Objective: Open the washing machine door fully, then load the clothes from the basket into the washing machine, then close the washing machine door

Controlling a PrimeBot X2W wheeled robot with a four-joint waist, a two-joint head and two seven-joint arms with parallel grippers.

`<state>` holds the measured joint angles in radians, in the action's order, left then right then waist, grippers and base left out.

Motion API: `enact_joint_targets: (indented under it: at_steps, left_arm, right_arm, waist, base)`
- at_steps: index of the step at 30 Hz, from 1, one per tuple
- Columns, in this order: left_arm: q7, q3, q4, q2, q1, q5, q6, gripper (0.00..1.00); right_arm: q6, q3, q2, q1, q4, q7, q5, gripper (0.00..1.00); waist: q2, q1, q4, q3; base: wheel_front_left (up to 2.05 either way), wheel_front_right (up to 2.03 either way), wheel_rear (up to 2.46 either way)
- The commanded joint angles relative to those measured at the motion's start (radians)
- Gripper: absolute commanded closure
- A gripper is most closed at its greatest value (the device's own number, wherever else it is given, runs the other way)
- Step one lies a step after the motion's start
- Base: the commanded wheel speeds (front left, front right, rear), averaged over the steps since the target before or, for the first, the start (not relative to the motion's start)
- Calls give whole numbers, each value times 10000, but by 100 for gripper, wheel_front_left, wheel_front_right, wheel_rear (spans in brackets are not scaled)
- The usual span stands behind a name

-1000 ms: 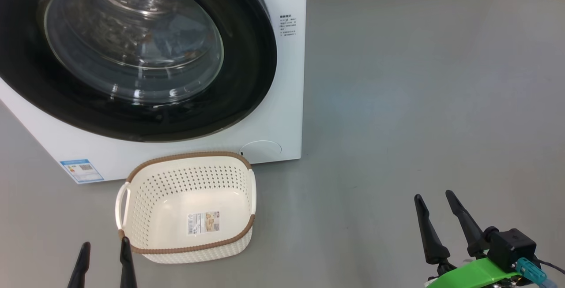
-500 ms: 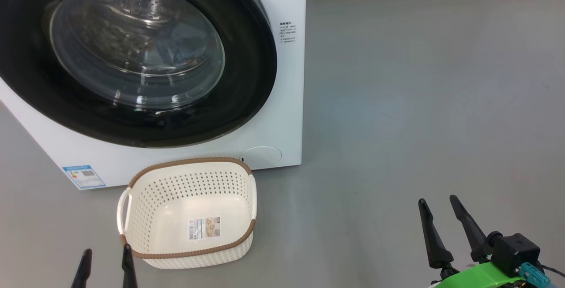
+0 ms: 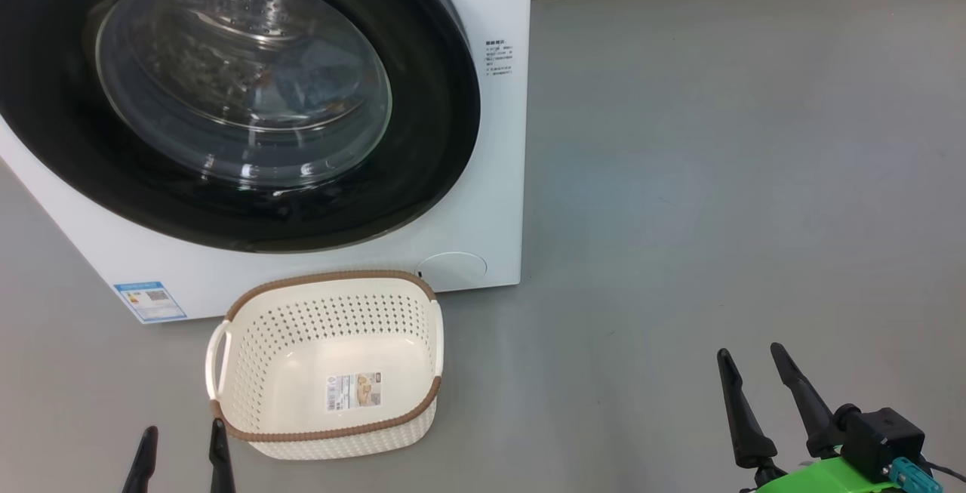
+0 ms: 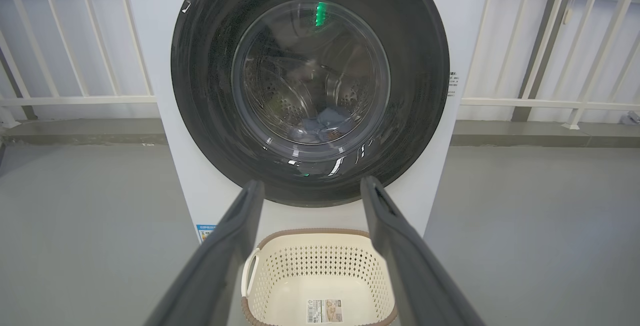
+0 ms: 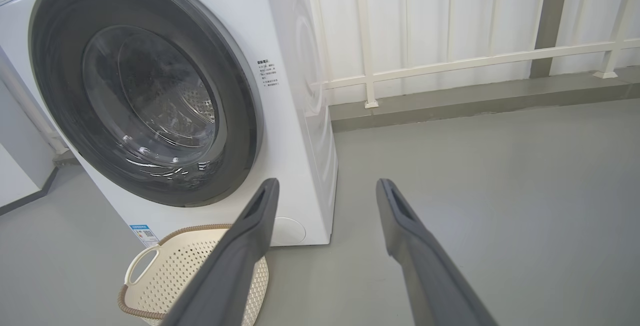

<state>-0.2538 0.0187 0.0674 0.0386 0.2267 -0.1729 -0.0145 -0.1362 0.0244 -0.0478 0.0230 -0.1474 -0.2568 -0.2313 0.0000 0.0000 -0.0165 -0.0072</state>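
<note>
The washing machine [image 3: 483,198] stands at the upper left of the head view. Its door [image 3: 423,138] sits flat against the front, shut. Through the glass, light blue clothes [image 3: 309,78] lie in the steel drum, and the same clothes [image 4: 325,119] show low in the drum in the left wrist view. On the floor just in front, the cream basket [image 3: 332,278] holds nothing but its paper label. My left gripper [image 3: 183,426] is open, near the basket's front left corner. My right gripper [image 3: 751,349] is open over bare floor, far to the basket's right.
Grey floor [image 3: 717,176] stretches wide to the right of the machine. A white railing [image 5: 450,61] on a low kerb runs behind the machine. A blue energy label [image 3: 149,301] marks the machine's lower left corner.
The whole head picture has drifted slightly down and right, so the camera has moved. Door, basket and both open grippers keep their places relative to each other.
</note>
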Motion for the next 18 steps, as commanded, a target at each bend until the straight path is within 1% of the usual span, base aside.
enact_joint_targets:
  at_steps: [1, 7, 8, 11, 14, 18]
  left_arm:
    - [-80, 308, 214, 116, -136, 66, -50, 0]
    - [-80, 300, 127, 116, -145, 16, -129, 0]
    - [2, 0, -79, -2, 0, -4, -90, 100]
    - [65, -54, -445, -119, -1, -7, -88, 100]
    - [116, -71, -513, -121, -47, -318, -105, 100]
    - [187, -66, -564, -92, -119, -692, -127, 100]
  right_arm:
    - [55, -182, -25, -150, 240, -49, 11, 0]
    - [55, -100, -25, -142, 234, -49, -29, 0]
    - [0, 150, 6, 0, -12, 0, -6, 100]
    - [-2, 148, 27, 52, -395, 6, -8, 100]
    - [-1, 149, 26, 44, -438, 71, -303, 100]
    - [1, 158, 14, 18, -443, 155, -648, 100]
  waist:
    - [0, 0, 11, 3]
    - [0, 0, 45, 25]
    - [0, 0, 47, 25]
    - [0, 1, 50, 27]
    - [0, 2, 54, 28]
    - [0, 19, 55, 15]
  base:
    - [0, 0, 0]
    - [0, 0, 0]
    - [0, 0, 0]
    - [0, 0, 0]
    - [0, 0, 0]
    - [0, 0, 0]
